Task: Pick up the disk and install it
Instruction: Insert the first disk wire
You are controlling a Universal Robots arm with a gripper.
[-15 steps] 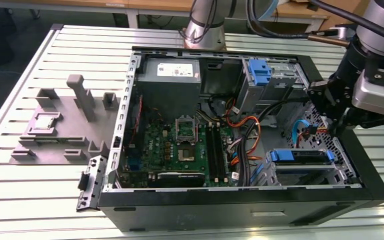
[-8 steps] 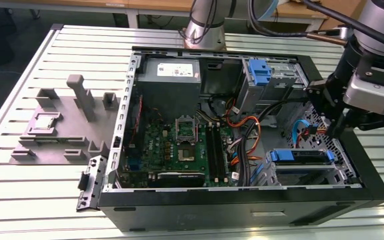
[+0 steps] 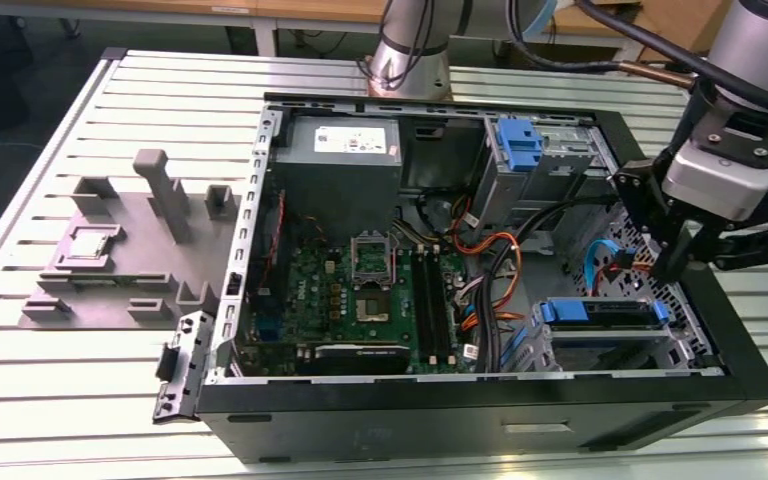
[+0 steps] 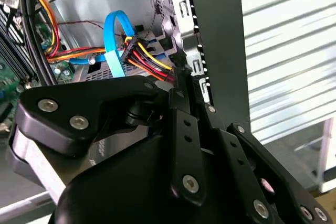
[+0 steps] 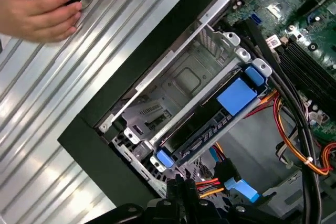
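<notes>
The open computer case [image 3: 491,400] is seen lying on the slatted worktop [image 3: 37,390], and everything is placed relative to it. At its near corner, on the exterior view's right, a metal drive cage [image 3: 611,345] is fitted, and the disk [image 3: 600,312] with its blue rails is seated in the cage's upper bay; the bay next to it is seen bare in the first wrist view [image 5: 178,85]. Just above the case's wall beside that cage, the end effector [image 3: 675,262] is held with its fingers pressed together on nothing. Deeper in the case, a motherboard [image 3: 357,300] and bundled cables [image 3: 491,270] are contained. At the far end, a grey power supply [image 3: 341,140] and a blue bracket [image 3: 520,145] are mounted. Outside the case, a person's hands [image 5: 47,3] are seen over the worktop.
</notes>
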